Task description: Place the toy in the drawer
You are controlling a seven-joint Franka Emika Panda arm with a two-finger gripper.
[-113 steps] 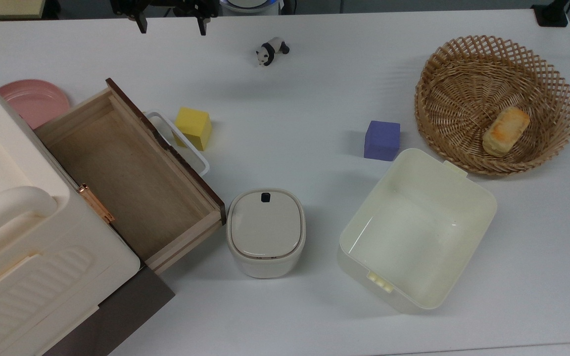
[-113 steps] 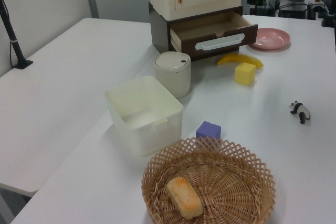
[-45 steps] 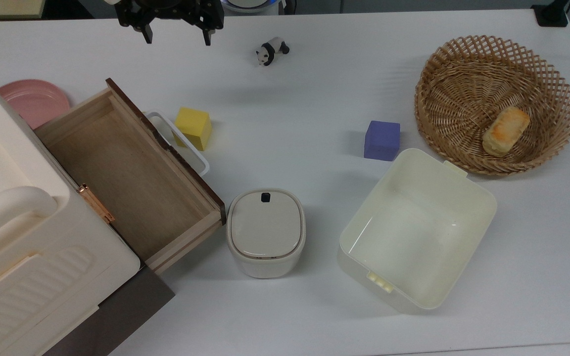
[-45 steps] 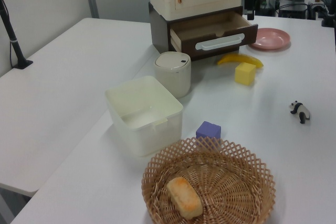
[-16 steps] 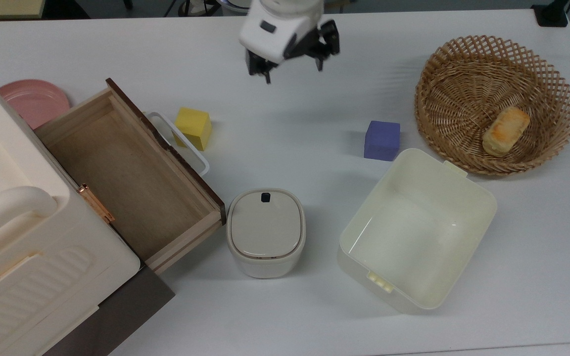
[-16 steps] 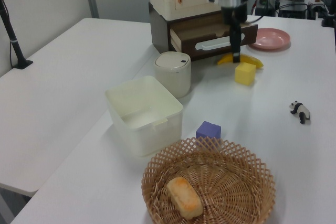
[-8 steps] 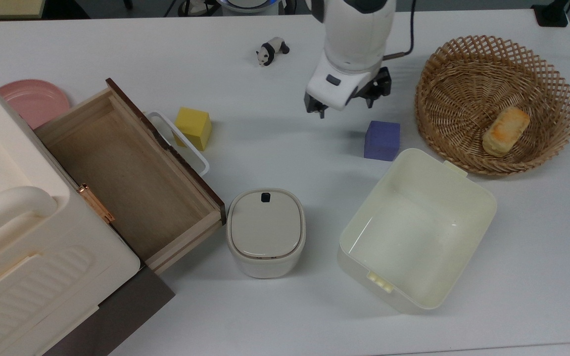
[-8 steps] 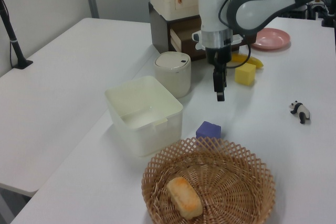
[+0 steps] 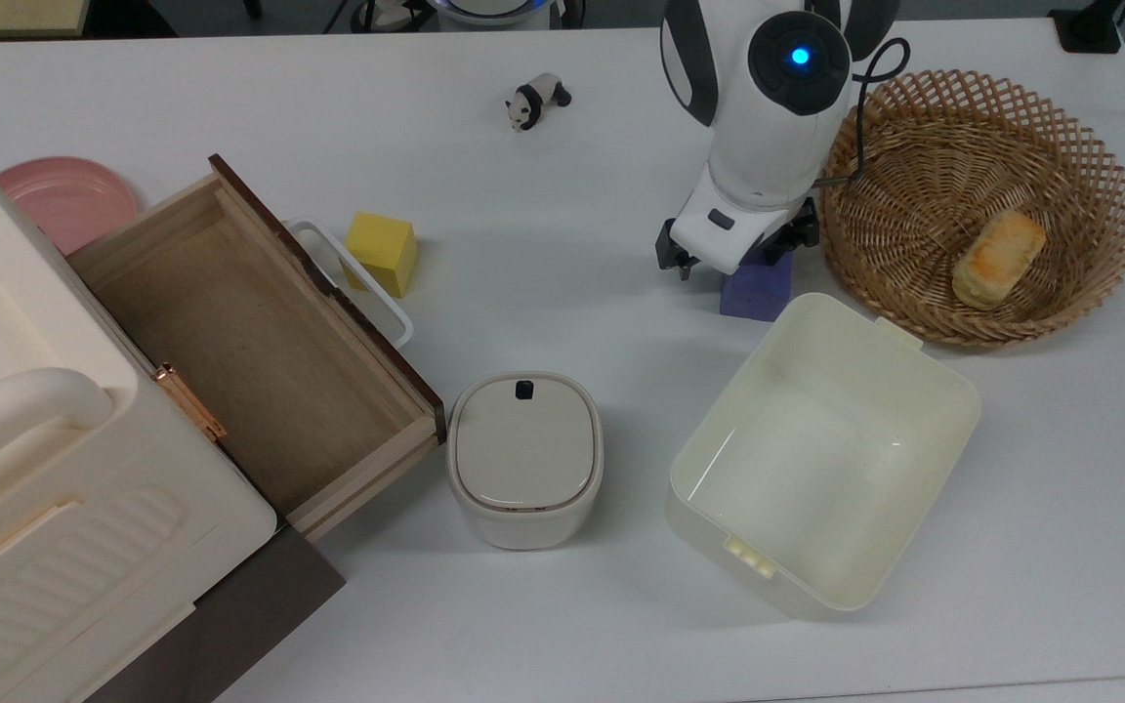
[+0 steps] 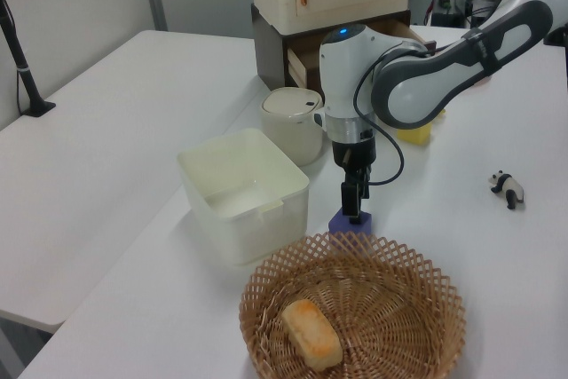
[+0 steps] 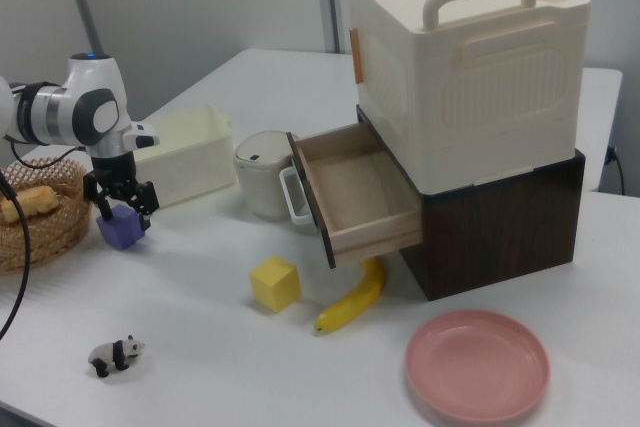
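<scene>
One end effector (image 9: 730, 256), fingers spread, over the purple cube (image 9: 754, 293). One toy (image 9: 537, 101) on tabletop (image 9: 562, 176), one yellow cube (image 9: 382, 252), one open drawer (image 9: 250, 351).

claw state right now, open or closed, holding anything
Claw: open, holding nothing, its fingers straddling the purple cube. The toy sits apart on the table.

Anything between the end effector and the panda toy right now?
No. In the top view, bare white table separates the end effector above the purple cube from the panda toy.
</scene>
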